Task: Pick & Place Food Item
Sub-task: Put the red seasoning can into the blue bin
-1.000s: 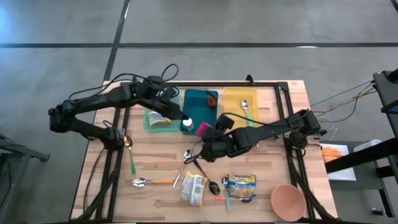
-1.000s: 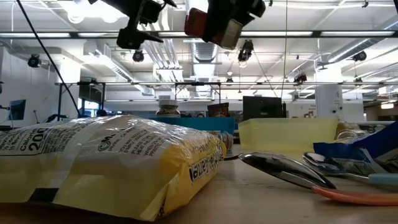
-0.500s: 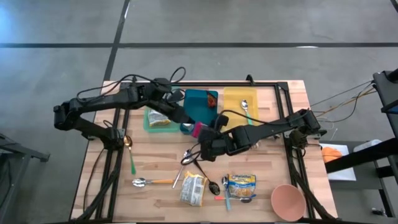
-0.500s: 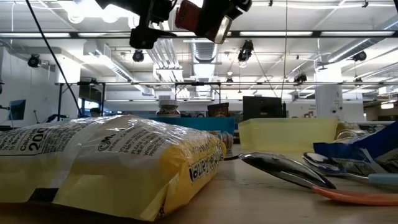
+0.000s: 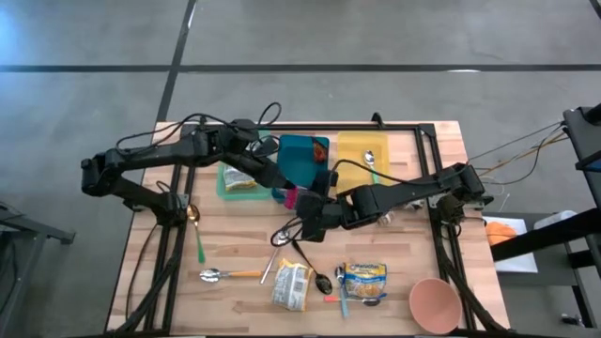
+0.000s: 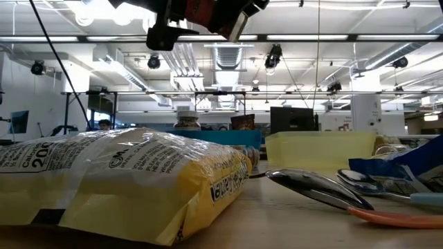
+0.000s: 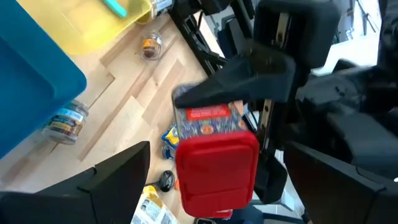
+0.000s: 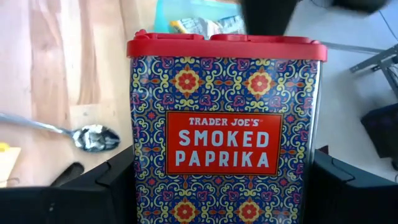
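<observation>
A smoked paprika tin (image 8: 224,124) with a red lid and a patterned blue body hangs above the table's middle, and my right gripper (image 8: 224,163) is shut on it. In the high view the tin (image 5: 298,197) shows as a small red spot between the two arms. My left gripper (image 7: 217,152) is open. Its two fingers stand wide on either side of the tin's red lid (image 7: 217,168) without touching it. In the low view the tin (image 6: 208,12) is high above the table. My right gripper pinches the tin between its two fingers by the two narrow sides (image 8: 138,183) of the body, below the lid. The tin lies along the fingers with its lid end away from the wrist, toward my left gripper. It is lifted clear of the table.
At the far side stand a green tray (image 5: 225,188) holding a packet, a teal bin (image 5: 302,150) and a yellow bin (image 5: 357,150). Spoons, two yellow packets (image 5: 291,284) (image 5: 364,280) and a pink bowl (image 5: 434,302) lie toward the near edge. A small jar (image 7: 62,121) stands by the teal bin.
My right gripper has rolled at the wrist and turned the tin with it, and the tin now sits a little higher and nearer my left arm. My left gripper has moved toward the tin and now has a finger on either side of its lid.
</observation>
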Tool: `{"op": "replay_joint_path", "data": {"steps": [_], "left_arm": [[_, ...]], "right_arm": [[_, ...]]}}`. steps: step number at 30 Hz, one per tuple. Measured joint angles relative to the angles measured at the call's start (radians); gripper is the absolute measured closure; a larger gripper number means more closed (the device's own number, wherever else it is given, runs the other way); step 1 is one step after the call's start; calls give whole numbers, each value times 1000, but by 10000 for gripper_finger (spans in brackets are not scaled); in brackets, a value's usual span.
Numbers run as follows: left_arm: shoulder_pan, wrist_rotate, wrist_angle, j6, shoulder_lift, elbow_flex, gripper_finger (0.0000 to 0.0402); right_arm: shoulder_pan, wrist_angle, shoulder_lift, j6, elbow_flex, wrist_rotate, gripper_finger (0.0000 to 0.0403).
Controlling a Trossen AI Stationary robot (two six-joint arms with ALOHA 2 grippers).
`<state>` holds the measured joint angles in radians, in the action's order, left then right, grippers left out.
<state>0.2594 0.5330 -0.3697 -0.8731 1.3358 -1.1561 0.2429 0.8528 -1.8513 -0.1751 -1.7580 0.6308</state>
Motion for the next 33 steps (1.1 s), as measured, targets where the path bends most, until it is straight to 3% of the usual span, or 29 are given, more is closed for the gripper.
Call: {"op": "replay_joint_path", "data": {"steps": [17, 21, 28, 33], "left_arm": [[-25, -96, 45, -48, 75, -1, 36], [-25, -95, 53, -22, 75, -1, 76], [-25, -88, 91, -18, 74, -1, 188], [-24, -81, 100, -12, 74, -1, 192]], "right_arm": [[-41, -37, 14, 25, 0, -3, 123], [-48, -42, 14, 33, 0, 2, 123], [-64, -42, 14, 35, 0, 21, 123], [-66, -43, 14, 44, 0, 41, 123]]}}
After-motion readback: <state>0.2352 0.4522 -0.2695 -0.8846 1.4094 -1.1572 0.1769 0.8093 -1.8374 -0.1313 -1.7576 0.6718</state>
